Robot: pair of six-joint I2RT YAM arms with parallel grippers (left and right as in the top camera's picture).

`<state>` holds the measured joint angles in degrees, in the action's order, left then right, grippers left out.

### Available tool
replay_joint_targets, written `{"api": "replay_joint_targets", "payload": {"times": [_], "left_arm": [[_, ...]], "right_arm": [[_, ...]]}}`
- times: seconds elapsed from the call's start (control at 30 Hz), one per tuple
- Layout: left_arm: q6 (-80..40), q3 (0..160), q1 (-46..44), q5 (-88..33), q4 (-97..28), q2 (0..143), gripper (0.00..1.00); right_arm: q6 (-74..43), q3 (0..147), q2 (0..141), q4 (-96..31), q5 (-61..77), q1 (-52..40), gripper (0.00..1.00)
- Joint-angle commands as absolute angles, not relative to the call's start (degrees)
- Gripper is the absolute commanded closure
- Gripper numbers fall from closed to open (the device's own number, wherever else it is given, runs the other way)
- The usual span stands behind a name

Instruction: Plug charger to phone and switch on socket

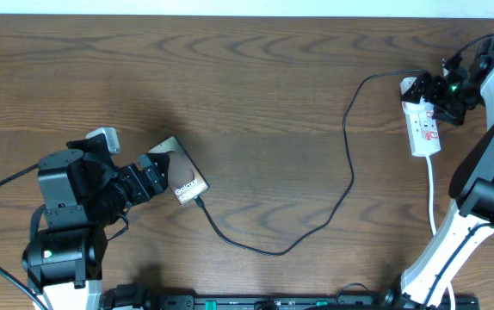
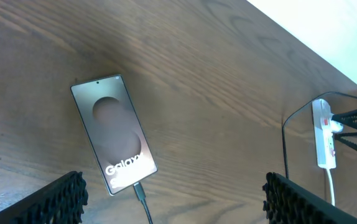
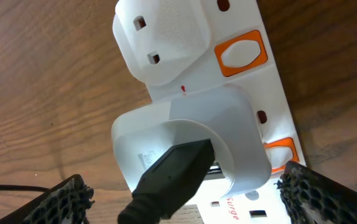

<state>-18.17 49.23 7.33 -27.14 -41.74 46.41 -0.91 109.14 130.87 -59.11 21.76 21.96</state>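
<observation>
Left gripper [image 1: 157, 177], jaws apart, over phone [image 1: 182, 175] near left edge; charger [image 1: 351, 168] tip touching phone. Right gripper [image 1: 436, 93], jaws apart, over socket [image 1: 422, 129].

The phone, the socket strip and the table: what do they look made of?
The phone: probably glass on its face, glossy, mirroring a pale patch. The socket: white moulded plastic, smooth with a soft sheen. The table: brown wood grain, matte; solid wood or a printed laminate, I cannot tell.
</observation>
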Motion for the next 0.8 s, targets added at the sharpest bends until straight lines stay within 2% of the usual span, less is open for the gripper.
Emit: {"api": "replay_joint_targets", "payload": {"times": [0.0, 0.77], "left_arm": [[-18.0, 49.9, 7.4, -27.8, -42.0, 46.3, 0.11], [-18.0, 49.9, 7.4, -27.8, -42.7, 46.3, 0.11]], "right_arm": [[0.3, 110.4, 131.6, -59.5, 23.1, 21.6, 0.03], [1.3, 110.4, 131.6, -59.1, 24.3, 20.5, 0.03]]}}
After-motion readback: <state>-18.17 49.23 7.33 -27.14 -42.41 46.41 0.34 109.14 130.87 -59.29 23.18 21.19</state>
